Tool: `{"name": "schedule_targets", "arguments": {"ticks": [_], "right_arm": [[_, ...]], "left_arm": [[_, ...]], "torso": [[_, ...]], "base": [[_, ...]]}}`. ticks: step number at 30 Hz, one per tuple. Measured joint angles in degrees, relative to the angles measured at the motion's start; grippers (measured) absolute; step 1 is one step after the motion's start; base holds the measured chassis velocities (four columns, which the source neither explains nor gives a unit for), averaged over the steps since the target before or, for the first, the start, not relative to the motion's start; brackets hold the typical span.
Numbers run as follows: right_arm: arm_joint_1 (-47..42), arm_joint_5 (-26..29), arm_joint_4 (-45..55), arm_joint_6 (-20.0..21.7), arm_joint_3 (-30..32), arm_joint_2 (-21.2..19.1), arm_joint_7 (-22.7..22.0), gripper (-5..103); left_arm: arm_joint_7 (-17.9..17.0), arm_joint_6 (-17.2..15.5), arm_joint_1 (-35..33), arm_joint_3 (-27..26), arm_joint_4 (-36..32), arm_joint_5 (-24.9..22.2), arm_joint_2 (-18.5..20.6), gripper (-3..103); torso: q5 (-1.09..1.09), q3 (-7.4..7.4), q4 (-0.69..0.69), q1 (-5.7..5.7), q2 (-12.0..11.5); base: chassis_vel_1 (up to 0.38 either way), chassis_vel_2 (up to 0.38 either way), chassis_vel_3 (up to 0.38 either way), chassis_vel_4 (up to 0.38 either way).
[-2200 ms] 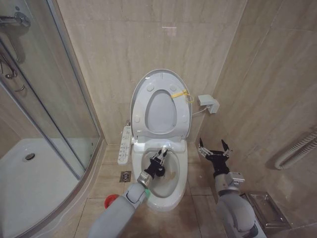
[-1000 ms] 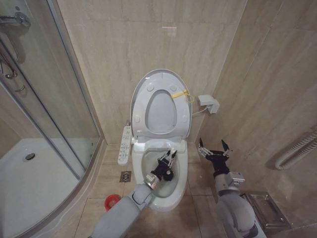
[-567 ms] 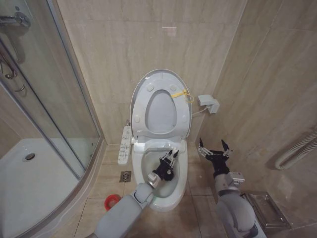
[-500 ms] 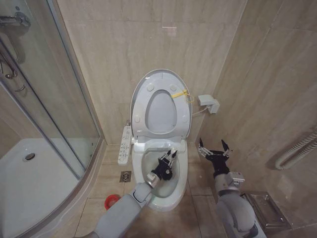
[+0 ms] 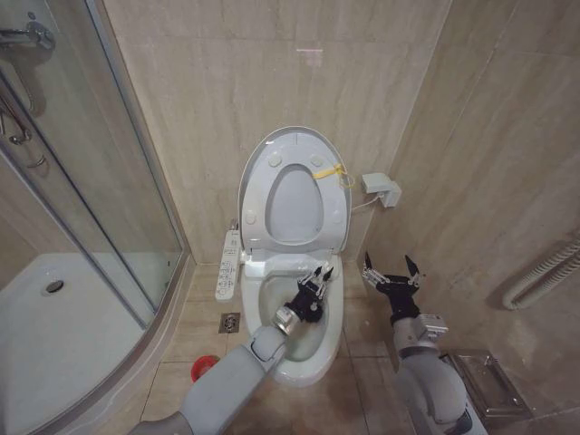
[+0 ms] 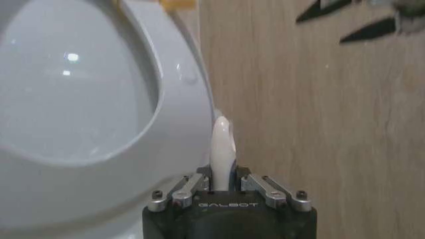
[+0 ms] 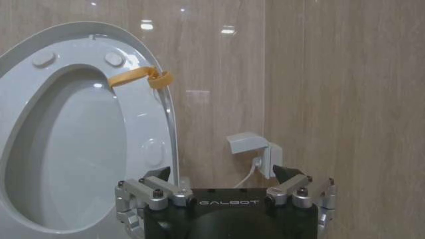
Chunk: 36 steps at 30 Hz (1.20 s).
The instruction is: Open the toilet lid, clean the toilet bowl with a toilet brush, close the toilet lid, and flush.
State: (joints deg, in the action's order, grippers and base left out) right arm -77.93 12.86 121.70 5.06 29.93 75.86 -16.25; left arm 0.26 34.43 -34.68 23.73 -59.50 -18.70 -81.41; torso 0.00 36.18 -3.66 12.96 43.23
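Scrubbing is my step in hand: the toilet brush (image 6: 222,144) sits clamped by its white handle in my left gripper (image 5: 317,276) over the far right of the toilet bowl (image 5: 272,355), so I keep strokes short inside the rim. Behind stands the raised toilet lid (image 5: 256,161); my right gripper (image 5: 389,269) hangs spread and empty just right of the bowl, the tiled wall (image 5: 489,163) beyond it, so open room lies toward the near left.

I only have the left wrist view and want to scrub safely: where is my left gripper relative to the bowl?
Observer: The left gripper is over the toilet bowl, near its back right rim.
Operator: And the right arm?
Observer: The right gripper, fingers open, hangs to the right of the bowl, apart from it.
Operator: Where's the brush holder?
Observer: The red cup holder sits on the floor left of the bowl.
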Motion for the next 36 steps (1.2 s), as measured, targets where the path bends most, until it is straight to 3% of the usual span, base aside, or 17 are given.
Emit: {"name": "schedule_targets", "arguments": {"ticks": [8, 15, 20, 25, 30, 36], "right_arm": [[0.0, 0.0, 0.0, 0.0, 0.0, 0.0, 0.0, 100], [0.0, 0.0, 0.0, 0.0, 0.0, 0.0, 0.0, 100], [0.0, 0.0, 0.0, 0.0, 0.0, 0.0, 0.0, 100], [0.0, 0.0, 0.0, 0.0, 0.0, 0.0, 0.0, 100], [0.0, 0.0, 0.0, 0.0, 0.0, 0.0, 0.0, 100], [0.0, 0.0, 0.0, 0.0, 0.0, 0.0, 0.0, 100]], "left_arm": [[-0.07, -0.24, 0.35, -0.03, 0.83, 1.01, 0.07, 21], [-0.24, -1.36, -0.65, 0.15, -5.38, 0.98, 1.04, 21], [0.43, 0.26, -0.4, 0.06, 1.59, 1.0, 0.09, 21], [0.55, 0.64, 0.19, -0.35, 2.9, 1.06, 0.16, 21], [0.38, -0.08, -0.03, 0.24, -5.14, 0.73, 0.41, 21], [2.25, 1.41, -0.81, 0.86, -2.63, 1.91, 0.29, 21]], "torso": [[0.0, 0.0, -0.01, 0.0, 0.0], [0.0, 0.0, -0.02, 0.0, 0.0], [-0.01, 0.0, 0.0, 0.0, 0.0], [-0.01, 0.0, 0.0, 0.0, 0.0], [0.0, 0.0, -0.02, 0.0, 0.0], [0.0, 0.0, -0.02, 0.0, 0.0]], "base": [[0.0, 0.0, 0.0, 0.0], [0.0, 0.0, 0.0, 0.0], [0.0, 0.0, 0.0, 0.0], [0.0, 0.0, 0.0, 0.0], [0.0, 0.0, 0.0, 0.0], [0.0, 0.0, 0.0, 0.0]]}}
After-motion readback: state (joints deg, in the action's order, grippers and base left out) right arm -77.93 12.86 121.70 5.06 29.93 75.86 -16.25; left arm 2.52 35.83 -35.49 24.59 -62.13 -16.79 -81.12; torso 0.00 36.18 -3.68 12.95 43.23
